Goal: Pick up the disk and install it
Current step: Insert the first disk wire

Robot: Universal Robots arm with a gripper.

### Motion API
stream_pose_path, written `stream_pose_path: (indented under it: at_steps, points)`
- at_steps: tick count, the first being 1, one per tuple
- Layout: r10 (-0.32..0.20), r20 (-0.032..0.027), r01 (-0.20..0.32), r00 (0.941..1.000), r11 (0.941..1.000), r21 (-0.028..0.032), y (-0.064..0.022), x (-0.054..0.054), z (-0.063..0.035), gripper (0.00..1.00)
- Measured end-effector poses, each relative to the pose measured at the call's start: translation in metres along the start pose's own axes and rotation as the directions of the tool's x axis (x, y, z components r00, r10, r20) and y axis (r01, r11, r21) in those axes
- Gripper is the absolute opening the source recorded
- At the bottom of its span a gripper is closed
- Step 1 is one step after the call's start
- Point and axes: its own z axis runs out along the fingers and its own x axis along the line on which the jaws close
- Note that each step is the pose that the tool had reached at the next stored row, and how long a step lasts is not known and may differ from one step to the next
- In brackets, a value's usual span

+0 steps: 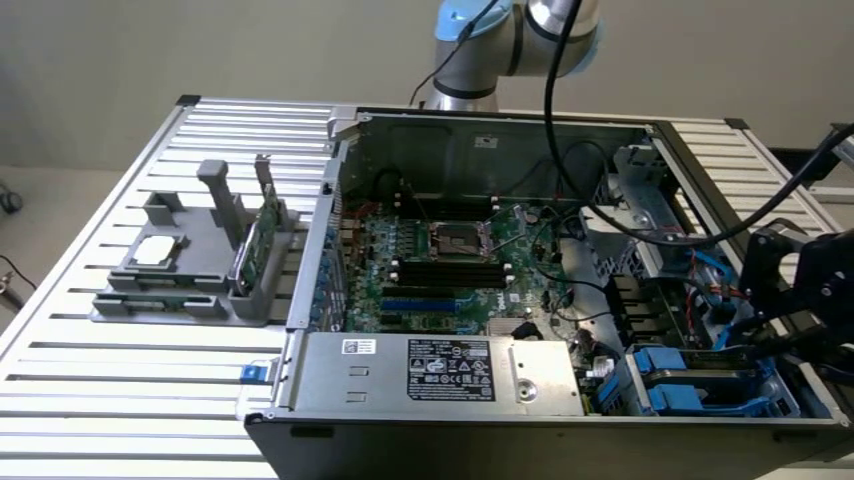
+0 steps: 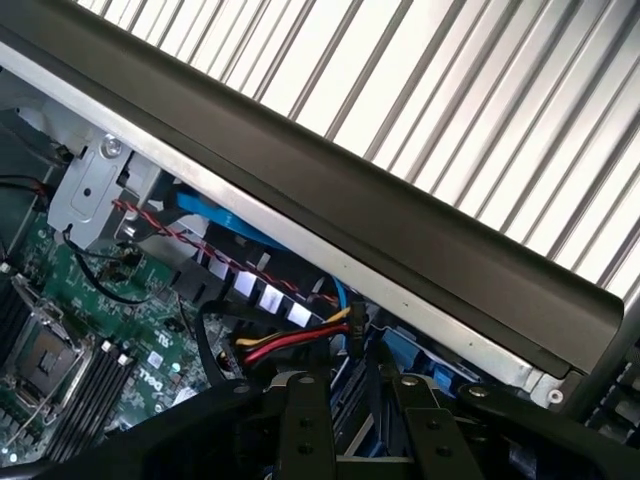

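Observation:
My gripper [image 1: 790,325] hangs over the open computer case's drive bay, at the exterior view's right, just inside the case's side wall. In the wrist view its two black fingers [image 2: 300,430] stand close together around a thin grey-blue slab seen edge-on, which I take for the disk [image 2: 358,435]. Most of the disk is hidden by the fingers. Below it lie the bay's blue plastic carriers [image 1: 687,385] and a bundle of red, yellow and black wires [image 2: 290,340].
The case [image 1: 320,250] lies open on a slatted metal table [image 1: 120,400], with the motherboard [image 1: 441,260] and a silver power supply [image 1: 441,370] inside. A grey fixture [image 1: 187,290] at the exterior view's left holds a small silver chip [image 1: 156,250] and an upright green card [image 1: 267,230]. Cables [image 1: 667,235] cross above the bay.

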Motion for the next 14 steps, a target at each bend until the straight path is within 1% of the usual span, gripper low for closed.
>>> stream_pose_path:
  at_steps: [1, 3, 14]
  points:
    - [0.0, -0.0025, 0.0, 1.0, 1.0, -0.0014, 0.0, -0.0003, 0.0006, 0.29]
    - [0.0, -0.0042, 0.0, 1.0, 1.0, -0.0024, 0.0004, -0.0007, 0.0012, 0.29]
    - [0.0, -0.0046, 0.0, 1.0, 1.0, -0.0026, 0.0023, -0.002, 0.0019, 0.29]
